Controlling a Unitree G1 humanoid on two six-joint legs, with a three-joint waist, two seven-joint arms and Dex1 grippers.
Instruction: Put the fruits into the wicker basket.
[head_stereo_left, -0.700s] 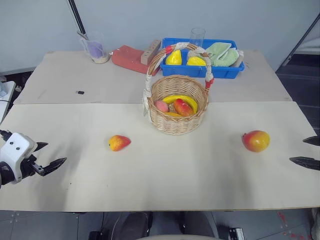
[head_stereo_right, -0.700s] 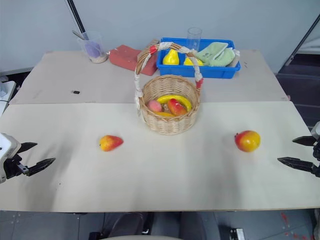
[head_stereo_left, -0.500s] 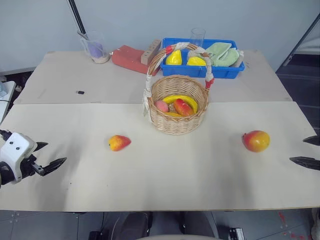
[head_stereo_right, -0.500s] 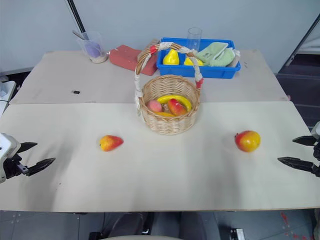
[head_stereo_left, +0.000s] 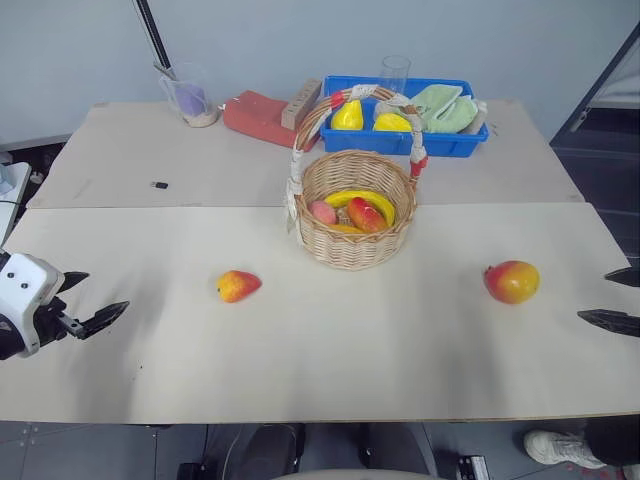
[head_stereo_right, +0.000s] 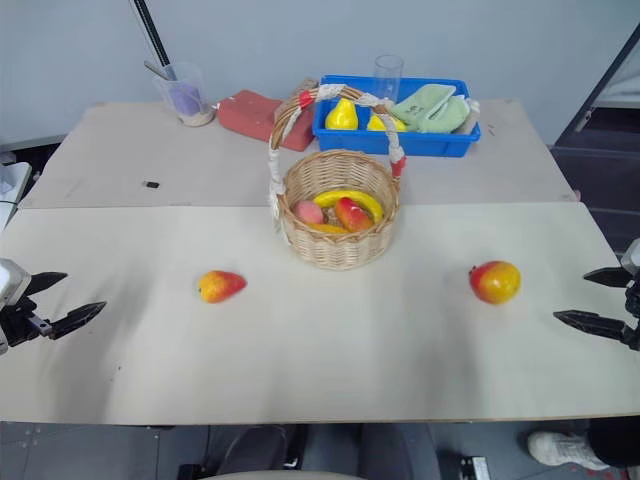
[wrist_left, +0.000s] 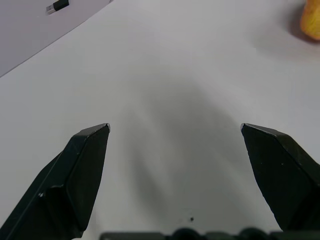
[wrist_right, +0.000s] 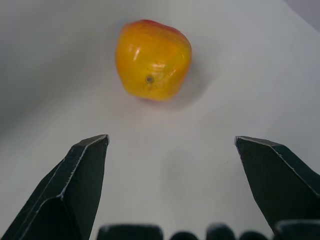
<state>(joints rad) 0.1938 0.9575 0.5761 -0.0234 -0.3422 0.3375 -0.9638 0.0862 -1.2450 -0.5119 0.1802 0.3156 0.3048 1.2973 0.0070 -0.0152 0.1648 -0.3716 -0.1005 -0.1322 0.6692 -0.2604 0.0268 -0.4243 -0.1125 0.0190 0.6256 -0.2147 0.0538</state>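
The small pointed fruit (head_stereo_left: 238, 286) lies on the table left of centre. Well to its left, at the table's edge, my left gripper (head_stereo_left: 105, 290) stands open and empty; its wrist view catches that fruit (wrist_left: 312, 20) at the picture's edge. The larger round fruit (head_stereo_left: 512, 282) rests toward the right side. My right gripper (head_stereo_left: 596, 297) is open just right of it, and its wrist view has the fruit (wrist_right: 152, 60) ahead of the spread fingers. The wicker basket (head_stereo_left: 357, 215) stands at mid-table holding a banana and some red-yellow fruit.
Behind the basket sits a blue tray (head_stereo_left: 405, 143) with yellow pears and a green cloth, with a glass (head_stereo_left: 394, 72) beside it. A red block (head_stereo_left: 258, 116) and a plastic cup (head_stereo_left: 193, 95) stand at the back left. A person's shoe (head_stereo_left: 555, 447) is on the floor at lower right.
My left gripper has drawn slightly outward to the left. A person's shoe has come into view at lower right. The fruits and right gripper have not moved.
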